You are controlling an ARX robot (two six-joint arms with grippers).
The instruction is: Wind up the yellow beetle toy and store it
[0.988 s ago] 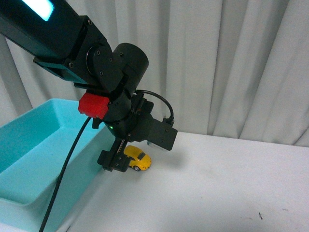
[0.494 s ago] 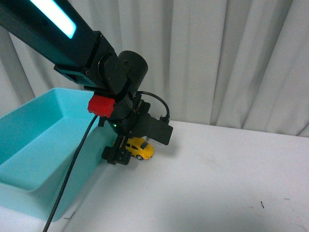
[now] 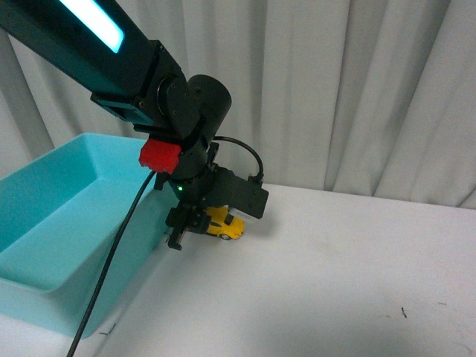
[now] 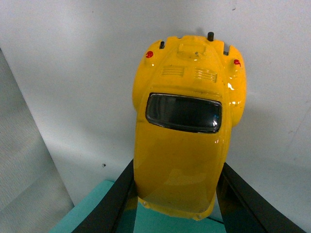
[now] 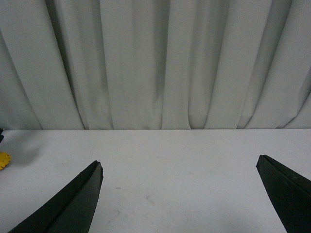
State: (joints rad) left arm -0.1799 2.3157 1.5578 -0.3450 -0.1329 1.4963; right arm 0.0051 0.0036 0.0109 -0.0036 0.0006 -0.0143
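The left hand (image 3: 195, 225) is clamped on the yellow beetle toy (image 3: 226, 224), its black fingers (image 4: 122, 194) pressing the car's two flanks; the toy hangs low over the white tabletop (image 3: 349, 282), just beside the teal bin (image 3: 67, 186), which lies at its 9 o'clock in the front view; whether its wheels touch the tabletop cannot be told; the right hand (image 5: 180, 194) stands wide, holding nothing, facing a pale curtain (image 5: 155, 63).
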